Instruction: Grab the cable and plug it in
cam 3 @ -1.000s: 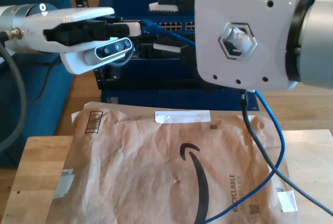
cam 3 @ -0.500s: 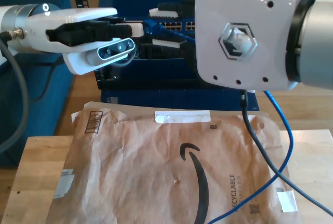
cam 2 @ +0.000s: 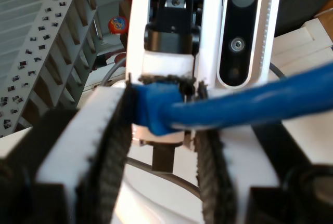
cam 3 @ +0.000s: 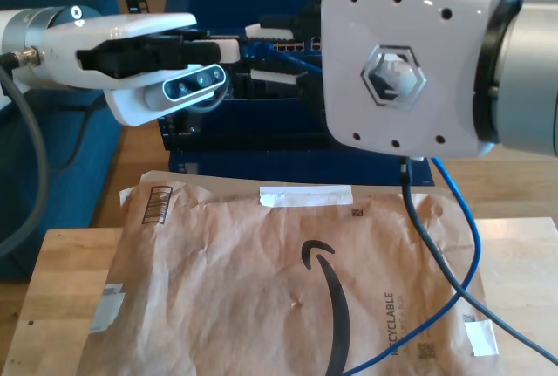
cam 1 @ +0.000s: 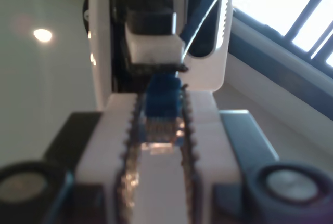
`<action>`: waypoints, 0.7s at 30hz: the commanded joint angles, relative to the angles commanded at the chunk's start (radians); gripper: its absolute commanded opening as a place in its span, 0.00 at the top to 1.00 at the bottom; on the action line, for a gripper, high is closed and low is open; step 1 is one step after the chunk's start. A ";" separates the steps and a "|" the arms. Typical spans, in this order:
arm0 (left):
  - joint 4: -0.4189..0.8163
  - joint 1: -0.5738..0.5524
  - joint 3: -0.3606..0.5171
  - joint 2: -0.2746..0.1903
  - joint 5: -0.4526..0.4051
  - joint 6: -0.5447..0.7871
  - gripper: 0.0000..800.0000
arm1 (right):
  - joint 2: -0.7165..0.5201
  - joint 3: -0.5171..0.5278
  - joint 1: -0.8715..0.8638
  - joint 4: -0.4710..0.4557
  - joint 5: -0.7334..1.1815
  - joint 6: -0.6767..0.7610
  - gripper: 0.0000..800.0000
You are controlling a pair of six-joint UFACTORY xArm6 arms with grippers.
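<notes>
I am pinching the cable (cam 2: 244, 104) in my second gripper (cam 2: 161, 125) and its plug (cam 1: 162, 110) in my first gripper (cam 1: 158, 141), lining it up for the switch ports (cam 3: 279, 44).

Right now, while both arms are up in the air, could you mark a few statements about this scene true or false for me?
1. My first end effector is shut on the blue plug of the cable. True.
2. The cable lies loose, with nothing holding it. False: my second end effector also clamps it between its pads.
3. A brown paper mailer lies on the wooden table. True.
4. The cable is red. False: it is bright blue, and in the exterior view it hangs down over the mailer's right edge.
</notes>
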 joint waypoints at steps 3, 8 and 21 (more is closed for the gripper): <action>0.000 0.000 0.000 0.000 0.000 0.000 0.96 | 0.000 0.002 0.000 0.000 0.000 0.000 0.82; 0.000 0.000 0.000 0.000 0.009 -0.002 0.65 | -0.002 0.003 0.002 0.002 0.000 0.000 0.97; -0.015 0.009 -0.018 -0.005 -0.018 -0.061 0.05 | 0.040 -0.025 0.005 0.015 0.012 0.055 1.00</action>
